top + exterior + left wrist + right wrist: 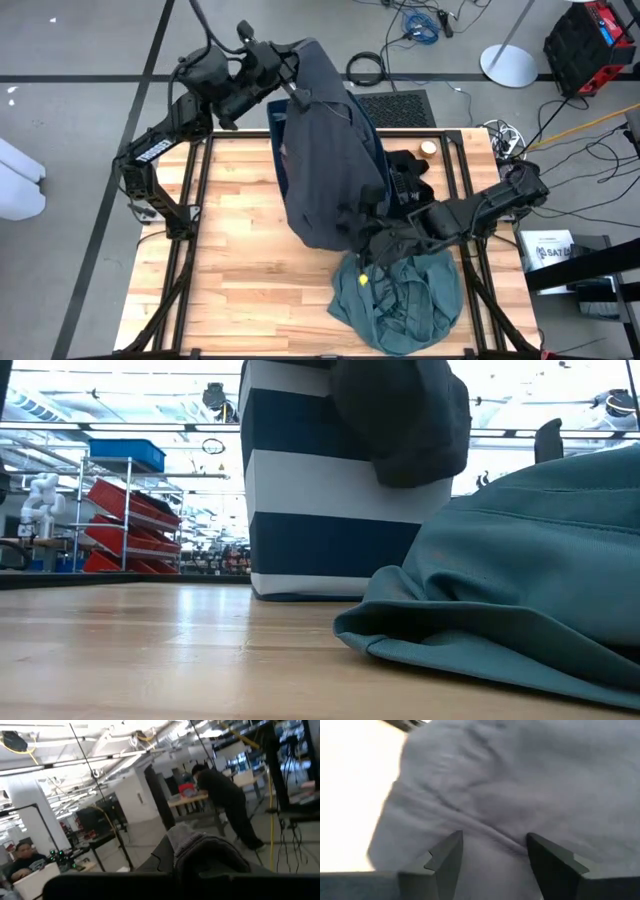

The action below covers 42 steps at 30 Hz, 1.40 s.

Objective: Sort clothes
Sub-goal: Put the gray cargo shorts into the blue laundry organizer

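The left gripper (292,88) is high above the far edge of the desk (240,260). It holds the top of a dark grey garment (325,150), and in the left wrist view a fold of grey cloth sits clamped between its fingers (207,855). The garment hangs down from there and covers most of the bin (330,510), which has navy and white stripes and stands at the far middle of the desk. In the low view the lower end of the garment drapes over the upper right part of the bin.

The right gripper (368,232) reaches in from the right side to the lower edge of the same garment. In the right wrist view its fingers (445,857) stand apart, with grey fabric directly in front of them, so nothing is gripped.

A grey-green garment (400,295) lies in a heap on the near right part of the desk, just below the right gripper. A black garment (408,175) lies to the right of the bin. A small round thing (428,148) is near the far right corner.

Behind the desk, a person (225,800) leans over a table, and another person (22,860) sits farther away.
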{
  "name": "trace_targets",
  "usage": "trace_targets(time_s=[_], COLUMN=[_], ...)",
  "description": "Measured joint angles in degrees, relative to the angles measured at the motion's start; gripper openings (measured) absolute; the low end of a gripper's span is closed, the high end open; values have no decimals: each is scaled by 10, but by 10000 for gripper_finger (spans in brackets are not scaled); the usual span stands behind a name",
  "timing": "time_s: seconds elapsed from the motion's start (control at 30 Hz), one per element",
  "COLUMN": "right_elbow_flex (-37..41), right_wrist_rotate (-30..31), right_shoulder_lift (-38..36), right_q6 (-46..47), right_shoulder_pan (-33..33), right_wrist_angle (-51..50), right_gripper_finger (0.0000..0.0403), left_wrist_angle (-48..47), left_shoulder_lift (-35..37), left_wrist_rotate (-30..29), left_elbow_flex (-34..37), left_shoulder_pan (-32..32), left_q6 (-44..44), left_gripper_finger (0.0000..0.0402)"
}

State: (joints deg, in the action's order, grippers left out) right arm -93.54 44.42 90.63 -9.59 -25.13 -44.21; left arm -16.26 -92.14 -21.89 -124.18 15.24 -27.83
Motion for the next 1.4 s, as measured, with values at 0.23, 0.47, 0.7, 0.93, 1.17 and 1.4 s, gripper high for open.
trace_targets(time_s=[0.23,0.47,0.7,0.93,1.17,1.4], right_elbow_flex=[-14,-16,-16,-19,-19,-19], right_wrist_rotate=[-10,32,134,137,148,275], right_shoulder_lift=[-1,35,89,89,120,140], right_q6=[-37,-49,-195,-136,-97,-83], right_shoulder_pan=[-61,-76,-78,-75,-64,-45], right_wrist_angle=[2,-18,31,40,26,22], right_gripper_finger=[208,208,241,314,354,341], left_wrist_angle=[-23,-24,-37,-45,-45,-61], left_shoulder_lift=[0,0,0,0,0,0], left_wrist_rotate=[0,0,0,0,-1,-7], left_elbow_flex=[0,0,0,0,0,0], left_shoulder_pan=[23,32,32,32,32,32], left_q6=[1,4,5,5,5,6], left_gripper_finger=[4,4,4,4,4,4])
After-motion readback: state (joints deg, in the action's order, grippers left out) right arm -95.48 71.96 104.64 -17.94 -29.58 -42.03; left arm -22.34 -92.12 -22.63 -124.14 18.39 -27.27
